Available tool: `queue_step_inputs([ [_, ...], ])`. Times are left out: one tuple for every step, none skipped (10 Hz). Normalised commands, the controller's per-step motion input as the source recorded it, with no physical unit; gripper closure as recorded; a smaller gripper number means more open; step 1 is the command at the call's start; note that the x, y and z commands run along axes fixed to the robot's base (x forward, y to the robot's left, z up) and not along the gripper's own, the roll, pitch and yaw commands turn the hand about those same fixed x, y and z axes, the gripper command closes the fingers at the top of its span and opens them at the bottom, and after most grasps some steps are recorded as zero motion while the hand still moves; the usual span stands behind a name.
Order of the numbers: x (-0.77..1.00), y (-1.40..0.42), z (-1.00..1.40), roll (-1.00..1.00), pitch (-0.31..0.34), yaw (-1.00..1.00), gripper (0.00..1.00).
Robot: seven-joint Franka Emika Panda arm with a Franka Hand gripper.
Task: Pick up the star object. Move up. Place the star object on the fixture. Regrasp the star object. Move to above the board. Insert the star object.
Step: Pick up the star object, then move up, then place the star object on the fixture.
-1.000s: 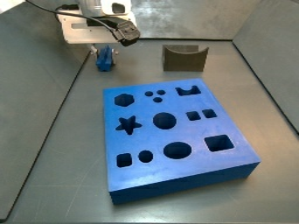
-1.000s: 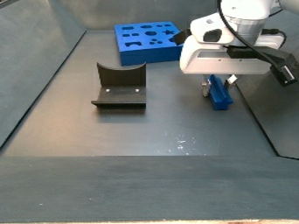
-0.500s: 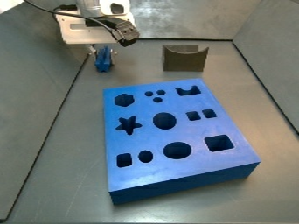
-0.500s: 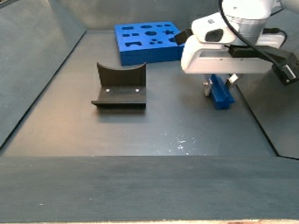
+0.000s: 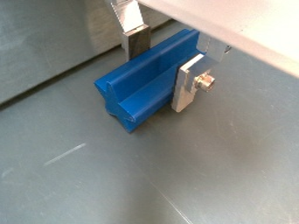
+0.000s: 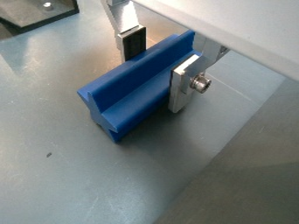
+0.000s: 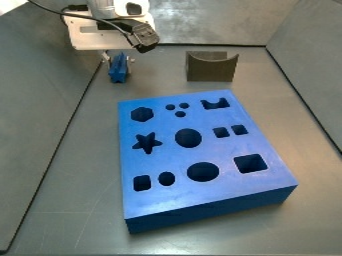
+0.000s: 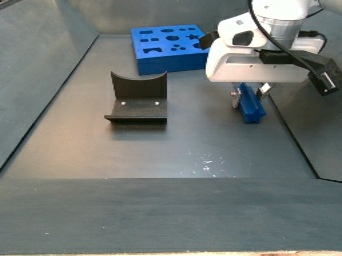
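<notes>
The star object point(image 5: 140, 87) is a long blue bar with a star-shaped section, seen in both wrist views point(image 6: 122, 96). My gripper point(image 5: 162, 63) is shut on it, one silver finger on each long side, also in a wrist view point(image 6: 160, 63). In a side view the gripper point(image 7: 120, 60) holds the star object point(image 7: 120, 70) low over the floor at the far left. In a side view point(image 8: 250, 98) the star object point(image 8: 250, 108) hangs under the white hand. The blue board point(image 7: 227, 195) has a star hole point(image 7: 146, 142). The fixture point(image 7: 210, 66) stands empty.
The fixture point(image 8: 136, 100) stands to the left of the gripper in a side view, with the board point(image 8: 154, 62) behind it. Grey walls ring the dark floor. The board has several other shaped holes.
The gripper and the star object have shifted very slightly sideways in a side view. Nothing else has moved.
</notes>
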Motion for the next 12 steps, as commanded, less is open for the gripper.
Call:
queue_step_inputs([
  [0.00, 0.00, 0.00, 0.00, 0.000, 0.00, 1.00],
  [0.00, 0.00, 1.00, 0.00, 0.000, 0.00, 1.00],
  [-0.08, -0.01, 0.98, -0.01, 0.038, 0.00, 1.00],
  [-0.09, -0.01, 0.90, -0.01, 0.062, 0.00, 1.00],
  [-0.07, -0.01, 0.85, -0.01, 0.068, 0.00, 1.00],
  [-0.03, 0.00, 0.68, -0.01, 0.075, 0.00, 1.00],
  [-0.02, 0.00, 0.61, -0.01, 0.071, 0.00, 1.00],
  [-0.02, 0.01, 0.45, 0.00, 0.058, 0.00, 1.00],
  [-0.03, 0.01, 0.33, 0.00, 0.049, 0.00, 1.00],
  [-0.03, 0.01, 0.20, 0.00, 0.043, 0.00, 1.00],
  [0.00, 0.00, 1.00, 0.00, 0.000, 0.00, 1.00],
  [0.02, 0.00, 1.00, 0.00, -0.017, 0.00, 1.00],
])
